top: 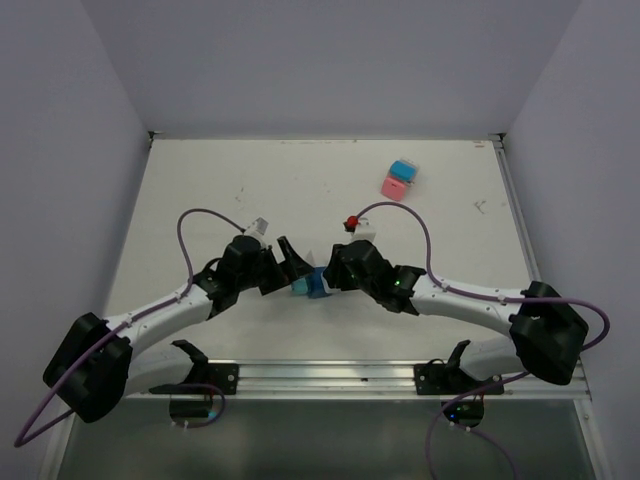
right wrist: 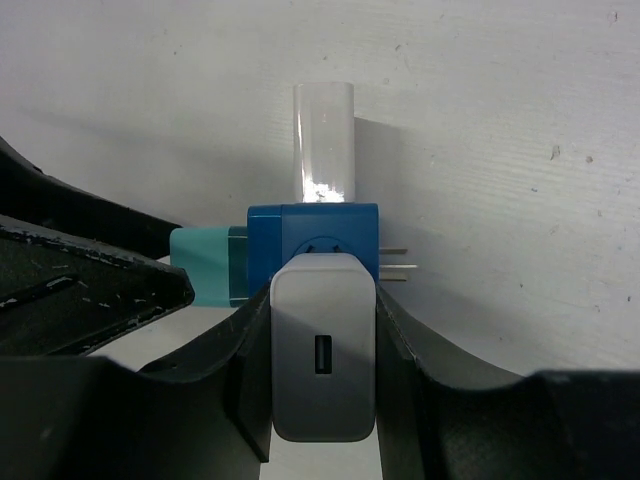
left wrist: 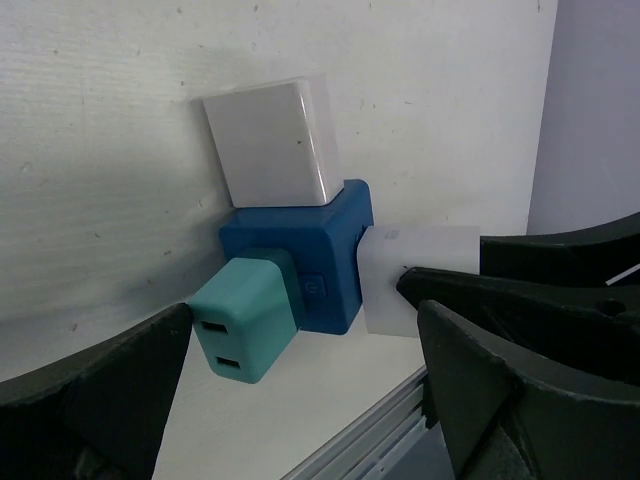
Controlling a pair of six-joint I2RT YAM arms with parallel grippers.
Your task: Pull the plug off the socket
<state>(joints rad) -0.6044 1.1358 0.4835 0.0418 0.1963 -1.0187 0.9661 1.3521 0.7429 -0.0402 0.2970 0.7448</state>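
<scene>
While both arms reach in across the pale surface (top: 300, 180), we find the two hands meeting nose to nose over one small cluster. The left hand (top: 296, 266) stands at its widest and holds nothing. Its fingers sit either side of the cluster and appear not to touch it. The right hand (right wrist: 322, 300) is narrowed onto a white charger plug (right wrist: 322, 380), with one finger pressed to each flat side.

Just past the right hand's fingertips lies the blue socket block (right wrist: 312, 232), and the charger plug is seated in it, not yet out. A teal plug (left wrist: 245, 320) juts from the block toward the left hand, between its open fingers. A second white plug (left wrist: 270, 140) sits beyond the block from the right hand. Two bare prongs (right wrist: 395, 265) stick out on the side away from the left hand.

We judge the main risk to be that nothing braces the block, so a pull by the right hand would likely drag the whole cluster along. If the left hand closes where it is, it may clamp the teal plug rather than the block. The charger's smooth sides could also slip.
</scene>
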